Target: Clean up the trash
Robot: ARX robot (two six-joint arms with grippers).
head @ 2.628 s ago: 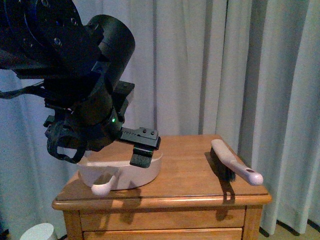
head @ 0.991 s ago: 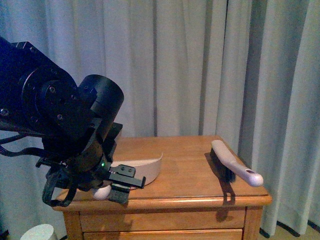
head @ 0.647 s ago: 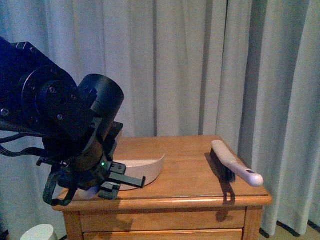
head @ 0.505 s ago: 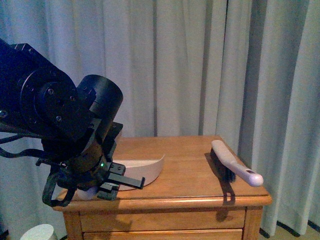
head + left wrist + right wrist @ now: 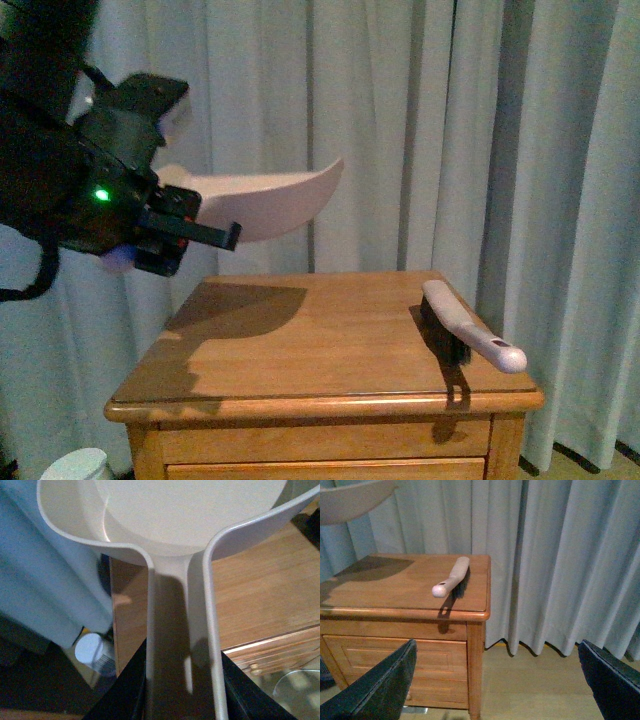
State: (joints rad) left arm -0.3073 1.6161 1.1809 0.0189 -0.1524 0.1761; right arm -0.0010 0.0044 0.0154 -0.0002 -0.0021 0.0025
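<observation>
The left gripper (image 5: 182,680) is pinching the handle (image 5: 175,630) of the dustpan (image 5: 265,195) between its fingers and is holding the pan in the air above the left part of the nightstand (image 5: 300,340). The right gripper (image 5: 495,680) is hanging well apart from the nightstand with its jaws spread and is gripping nothing. The trash is not showing in any view. The part of the pan floor that the left wrist view covers is lying bare, and the far lip is falling outside that view, so it cannot be told whether the wad is riding there. Hazards: the grip is acting on the narrow handle only, so the pan is likely to pivot between the fingers. Tipping the open lip downward over the nightstand would be letting any load slide out short of its target. The curtain (image 5: 400,130) is hanging close behind the pan and could be snagging the lip during a swing. A white container (image 5: 75,465) is standing on the floor beside the nightstand; its contents cannot be seen. The brush (image 5: 465,325) is lying near the right edge.
</observation>
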